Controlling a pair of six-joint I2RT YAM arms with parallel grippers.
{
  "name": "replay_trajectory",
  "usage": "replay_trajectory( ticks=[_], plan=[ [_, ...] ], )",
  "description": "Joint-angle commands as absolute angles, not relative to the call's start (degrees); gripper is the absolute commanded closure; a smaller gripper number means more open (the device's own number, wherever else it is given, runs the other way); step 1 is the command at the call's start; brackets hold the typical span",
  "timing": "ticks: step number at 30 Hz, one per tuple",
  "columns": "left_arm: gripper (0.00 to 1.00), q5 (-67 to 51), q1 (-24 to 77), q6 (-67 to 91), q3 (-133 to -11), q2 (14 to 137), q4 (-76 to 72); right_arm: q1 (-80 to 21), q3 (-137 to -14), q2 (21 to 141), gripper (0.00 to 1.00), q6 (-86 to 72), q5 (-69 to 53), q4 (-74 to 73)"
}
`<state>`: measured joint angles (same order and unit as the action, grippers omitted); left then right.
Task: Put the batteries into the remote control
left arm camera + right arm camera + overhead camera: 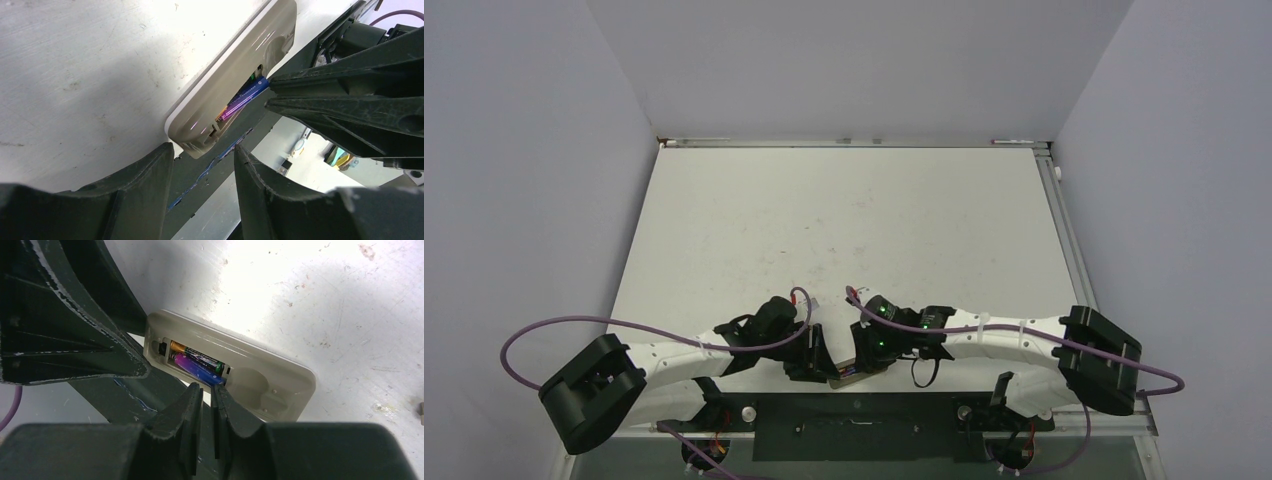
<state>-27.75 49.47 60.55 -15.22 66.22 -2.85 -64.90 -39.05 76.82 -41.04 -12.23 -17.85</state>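
The right gripper's [207, 388] two black fingers [190, 412] are pressed almost together, with only a thin slit between them. Their tips touch one end of the purple-blue cylindrical battery [197, 369]. That battery lies in the open recess of the slim greyish-beige plastic remote control [270, 385], directly ahead of the tips. Just beyond it, side by side in the same recess, lies the brownish-gold battery with a black and green band [195, 356].

The remote lies back up on the scuffed white table [310, 295], along its near edge. To the left of the right fingers, the left gripper [203, 148] meets the remote's short end. Its black fingers [150, 185] stand apart with that end at their tips, one finger touching a corner. Whether they actually clamp the remote cannot be told.
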Motion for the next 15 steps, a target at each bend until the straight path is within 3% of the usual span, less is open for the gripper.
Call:
replay_trajectory(
  ticks=[1, 15],
  plan=[
    [0.55, -28.7, 49.7, 59.5, -16.5, 66.2, -4.7, -65.6, -40.9, 77.8, 0.85, -41.1, -11.1, -16.9],
    [0.62, -28.8, 49.7, 59.0, -17.2, 68.0, -4.7, -66.2, -41.5, 78.8, 0.86, -40.8, -11.0, -17.1]
  ],
)
